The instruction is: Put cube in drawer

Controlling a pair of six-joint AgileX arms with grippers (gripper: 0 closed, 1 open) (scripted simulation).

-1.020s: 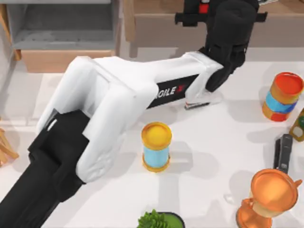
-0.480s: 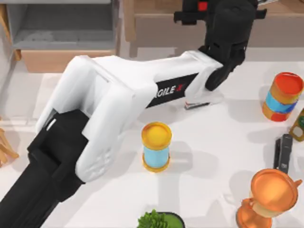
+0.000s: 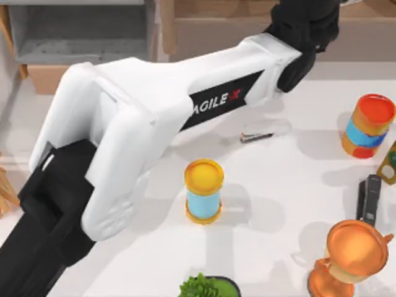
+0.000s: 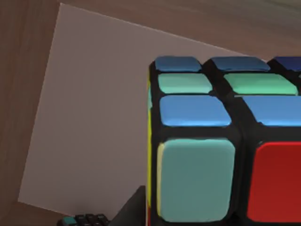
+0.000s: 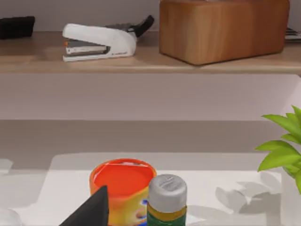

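Left arm (image 3: 148,117): reaches diagonally across the table from the top view's lower left, its black wrist up at the far edge over the long brown wooden shelf (image 3: 247,28).
Left gripper: cannot tell whether the fingers are closed or apart; the wrist view sits right against the cube.
Cube (image 4: 225,141): puzzle cube with black grid and blue, green and red tiles, close under the left wrist camera, with shelf wood and a pale panel behind it. Judged held or about to be lifted, but no finger contact is visible.
Drawer (image 3: 80,37): open at the top view's upper left, grey floor bare, tan front panel toward the table. No cube inside.
Right arm: parked; its wrist view faces an orange-topped can (image 5: 123,188), a green bottle (image 5: 167,200) and a white stapler (image 5: 99,41) on a shelf.
Progress: early. Cube reached at the shelf; carrying it over to the drawer and releasing it inside remain.
Watch: yellow-topped can (image 3: 203,190) stands mid-table, under the arm's likely path.
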